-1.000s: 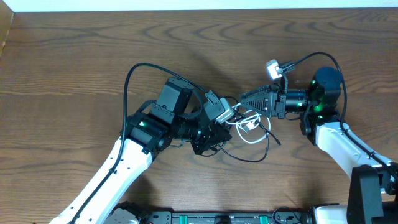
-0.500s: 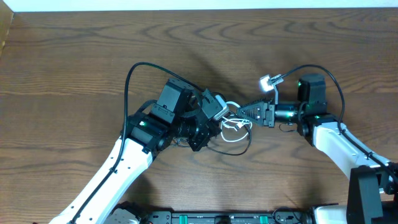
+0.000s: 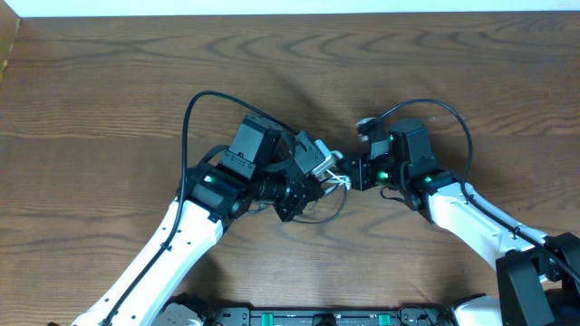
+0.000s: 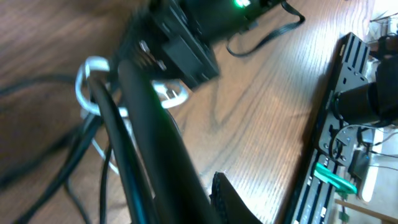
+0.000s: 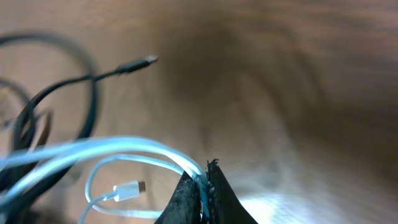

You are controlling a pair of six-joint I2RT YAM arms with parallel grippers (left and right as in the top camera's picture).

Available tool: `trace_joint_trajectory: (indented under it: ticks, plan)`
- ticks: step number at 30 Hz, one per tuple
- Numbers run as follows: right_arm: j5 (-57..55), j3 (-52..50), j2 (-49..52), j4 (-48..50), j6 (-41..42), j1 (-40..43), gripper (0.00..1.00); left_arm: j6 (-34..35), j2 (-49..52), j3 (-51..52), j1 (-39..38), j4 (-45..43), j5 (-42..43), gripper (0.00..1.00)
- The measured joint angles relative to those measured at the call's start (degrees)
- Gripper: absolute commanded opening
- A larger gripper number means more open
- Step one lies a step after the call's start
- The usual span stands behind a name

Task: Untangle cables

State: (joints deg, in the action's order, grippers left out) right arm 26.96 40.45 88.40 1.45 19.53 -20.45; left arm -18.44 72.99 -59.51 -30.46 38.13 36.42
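landmark: left gripper (image 3: 322, 184), mid-table (image 3: 109, 91). I place everything below off it.
left gripper state: I read the jaws as nearly closed. In the left wrist view, black strands and a white loop run along its finger. I can't tell whether any strand is actually clamped.
right gripper: (image 3: 353, 172) nose-to-nose with the left gripper, just beside it on the right arm's side. The tips are pressed together, pinching the white cable.
white cable: (image 5: 124, 142) leaves the right tips in two strands that curve away over the wood. Its white plug (image 5: 130, 186) hangs loose above the table. From overhead I see it as a small white knot just beside the left gripper, between it and the right one.
black cables: (image 5: 81, 78) bunched against the left gripper. One loop sags out from it toward the arm bases. One strand ends in a black plug (image 5: 146, 60) hanging above the wood, apart from the white cable.
tangle: black and white cross at the left gripper and are not separated.
blur: both wrist views are soft, so I can't count the black strands.
rail: (image 4: 336, 124) black equipment rail, well apart from the left gripper at the table's near edge.
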Motion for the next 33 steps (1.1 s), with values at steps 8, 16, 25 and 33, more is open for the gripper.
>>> trace_joint_trajectory:
  ticks: [8, 16, 25, 33]
  plan:
    - [-16.1, 0.0, -0.2, -1.8, 7.7, 6.3, 0.01, 0.0, 0.7, 0.0, 0.0, 2.0, 0.5, 0.07]
    - [-19.6, 0.0, -0.3, -3.1, 11.1, 14.4, 0.01, -0.1, 0.7, 0.0, -0.1, 6.5, -3.1, 0.07]
    - [-13.1, 0.0, -0.3, -3.3, 12.3, 18.5, 0.02, 2.7, 0.7, 0.0, -0.2, 7.9, -19.8, 0.08]
    - [-7.3, 0.0, -0.3, -4.7, 9.6, 19.5, 0.17, 7.2, 0.6, 0.0, -0.2, 8.0, -30.5, 0.07]
